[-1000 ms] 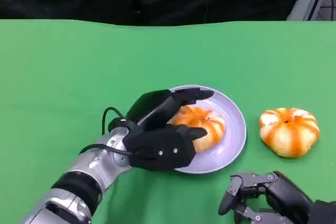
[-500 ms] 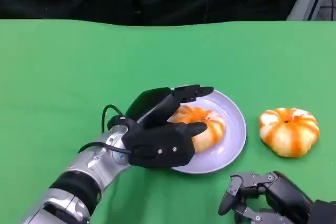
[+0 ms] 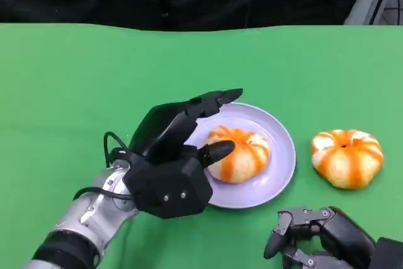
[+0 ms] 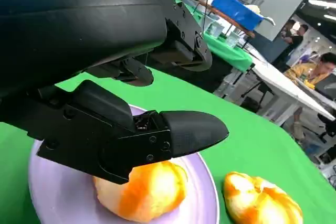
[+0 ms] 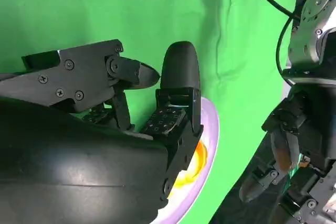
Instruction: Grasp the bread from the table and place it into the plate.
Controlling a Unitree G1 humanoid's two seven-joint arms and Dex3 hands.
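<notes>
An orange-striped bread (image 3: 239, 153) lies on the lavender plate (image 3: 280, 159) near the table's middle. In the left wrist view this bread (image 4: 142, 192) rests on the plate (image 4: 47, 192) below my fingers. My left hand (image 3: 173, 162) hovers just left of the plate, fingers spread over the plate's rim, thumb tip close to the bread, holding nothing. A second bread (image 3: 346, 157) sits on the green cloth right of the plate, also seen from the left wrist (image 4: 257, 203). My right hand (image 3: 321, 240) stays low at the front right, fingers loosely bent and apart, with nothing in it.
The green tablecloth (image 3: 75, 80) stretches wide to the left and behind the plate. A dark backdrop borders the far table edge. The right wrist view catches the plate rim (image 5: 207, 140) and my left forearm (image 5: 310, 72).
My left hand has released the bread and drawn back to the left and upward. The bread stays on the plate. The right hand has not moved.
</notes>
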